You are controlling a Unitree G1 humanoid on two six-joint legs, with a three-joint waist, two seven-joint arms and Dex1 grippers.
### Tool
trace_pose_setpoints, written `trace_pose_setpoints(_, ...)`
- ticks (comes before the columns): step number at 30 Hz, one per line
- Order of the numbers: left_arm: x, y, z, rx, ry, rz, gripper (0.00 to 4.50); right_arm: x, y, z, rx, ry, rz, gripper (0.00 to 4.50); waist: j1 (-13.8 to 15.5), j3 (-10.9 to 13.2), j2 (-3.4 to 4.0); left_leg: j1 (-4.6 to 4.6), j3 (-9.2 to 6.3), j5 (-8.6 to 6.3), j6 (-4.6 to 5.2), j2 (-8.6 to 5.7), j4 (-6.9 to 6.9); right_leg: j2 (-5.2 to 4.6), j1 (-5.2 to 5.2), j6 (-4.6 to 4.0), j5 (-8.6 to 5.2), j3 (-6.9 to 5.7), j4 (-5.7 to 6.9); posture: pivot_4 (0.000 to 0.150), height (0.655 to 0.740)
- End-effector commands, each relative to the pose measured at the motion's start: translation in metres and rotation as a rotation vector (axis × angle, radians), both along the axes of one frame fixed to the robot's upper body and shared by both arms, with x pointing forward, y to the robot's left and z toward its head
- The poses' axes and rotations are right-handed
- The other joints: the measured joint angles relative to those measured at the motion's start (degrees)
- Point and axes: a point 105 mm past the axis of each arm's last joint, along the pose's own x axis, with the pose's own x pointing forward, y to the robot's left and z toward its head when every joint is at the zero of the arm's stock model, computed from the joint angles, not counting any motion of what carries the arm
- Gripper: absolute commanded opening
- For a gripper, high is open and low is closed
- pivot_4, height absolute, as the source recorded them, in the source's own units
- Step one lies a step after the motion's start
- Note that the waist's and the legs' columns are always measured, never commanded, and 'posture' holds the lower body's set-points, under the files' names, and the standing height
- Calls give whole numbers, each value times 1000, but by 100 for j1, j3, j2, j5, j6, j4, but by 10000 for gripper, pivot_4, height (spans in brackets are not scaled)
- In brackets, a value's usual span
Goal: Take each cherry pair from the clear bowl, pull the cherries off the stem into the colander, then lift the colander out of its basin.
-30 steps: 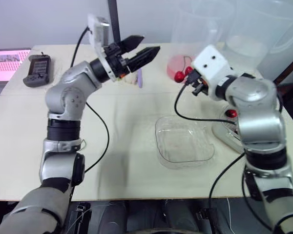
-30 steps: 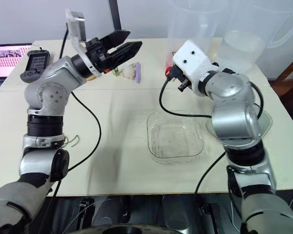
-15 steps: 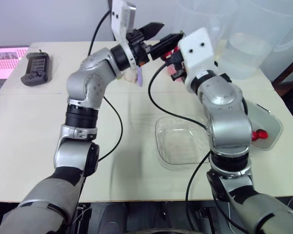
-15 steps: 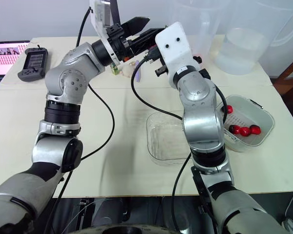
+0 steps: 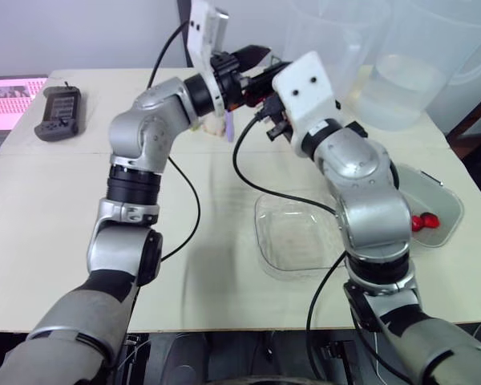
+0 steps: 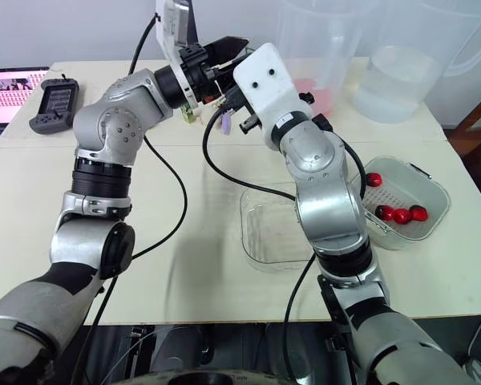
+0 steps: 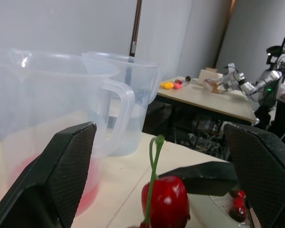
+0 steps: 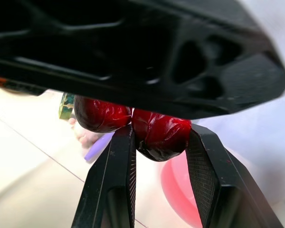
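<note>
r black gripper (image 8: 159, 142) clamped glossy red cherry pair (image 7: 165, 207) aloft, l black gripper (image 7: 156, 137) gaping round its stem (image 7: 154, 156). clear plastic bowl (image 6: 252, 241) looked empty, few loose cherries (image 6: 397, 214) in pale perforated colander (image 6: 429, 192); pull + lift-out yet to do.

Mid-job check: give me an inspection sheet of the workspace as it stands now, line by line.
Surface: cream table, no spills seen.
Job's things: cherry pair held up over the table's far side; bowl with no cherries seen in it; four cherries in the colander, which is not yet lifted.
Clutter: handheld device, purple item, two jugs, one holding pink liquid.
Grippers: right gripper, jaws shut on the cherry pair; left gripper, jaws open either side of it.
Cables: right cable loops low toward the bowl; left cable hangs from the arm.
Surroundings: screen at the far left; another robot arm behind.
</note>
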Motion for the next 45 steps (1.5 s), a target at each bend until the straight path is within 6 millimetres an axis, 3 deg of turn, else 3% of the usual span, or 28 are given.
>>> trace_pose_setpoints(1,-2,3,17,-7,-73,30,39610,-11,5,15,-9,-74,35,14589,0,0,0,0,0,0,0,0,0,0,0,0,0,0,0,1500,7400)
trace_pose_setpoints(4,-2,3,13,5,-77,35,27084,-12,6,15,-15,-75,40,14589,-1,0,0,0,0,0,0,0,-1,0,0,0,0,0,0,1500,7400)
trace_pose_setpoints(9,-3,2,13,-1,-73,28,1693,-12,7,14,-25,-71,50,14589,2,0,0,0,0,0,0,0,0,0,0,0,0,0,0,1500,7400)
trace_pose_setpoints(10,-3,2,13,0,-72,27,687,-12,8,14,-25,-71,50,14589,1,0,0,0,0,0,0,0,0,0,0,0,0,0,0,1500,7400)
trace_pose_setpoints(14,-2,3,12,1,-71,34,687,-14,9,16,62,-47,95,14589,-2,0,0,0,0,0,0,0,0,0,0,0,0,0,0,1500,7400)
trace_pose_setpoints(17,0,4,13,1,-76,46,0,-18,7,16,51,-39,123,23524,2,0,0,0,-2,0,0,0,-1,0,0,0,0,-1,1,1500,7400)
trace_pose_setpoints(22,-2,5,13,10,-84,21,0,-30,-25,10,90,67,198,44759,19,0,-1,-5,-11,0,0,-4,2,-3,7,0,0,-8,-5,1500,7400)
trace_pose_setpoints(27,-20,10,15,49,-103,-129,0,-59,-47,1,90,193,408,44759,4,0,0,-4,-14,0,1,-4,-1,-1,8,0,-1,-11,-4,1500,7400)
trace_pose_setpoints(30,-39,14,7,91,-96,-255,0,-73,-45,2,253,338,638,44759,-46,0,2,2,-12,-1,1,-1,-4,2,8,0,-1,-8,0,1500,7400)
trace_pose_setpoints(33,-65,12,0,109,-84,-393,0,-74,-49,3,398,435,748,44759,-71,-1,3,6,-12,0,2,3,-1,6,8,-1,0,-7,9,1500,7400)
trace_pose_setpoints(36,-82,7,1,94,-80,-459,0,-76,-45,2,448,471,818,44759,-23,-1,3,9,-13,9,15,3,7,4,17,-4,1,-9,10,1500,7400)
trace_pose_setpoints(40,-88,3,1,70,-72,-460,0,-84,-30,4,461,496,922,44759,3,-1,4,9,-14,9,15,3,9,4,17,-4,1,-9,11,1500,7400)
trace_pose_setpoints(45,-92,2,2,60,-60,-460,0,-79,-15,-3,519,499,934,44759,-6,-1,4,10,-13,9,15,3,9,4,17,-4,2,-9,12,1500,7400)
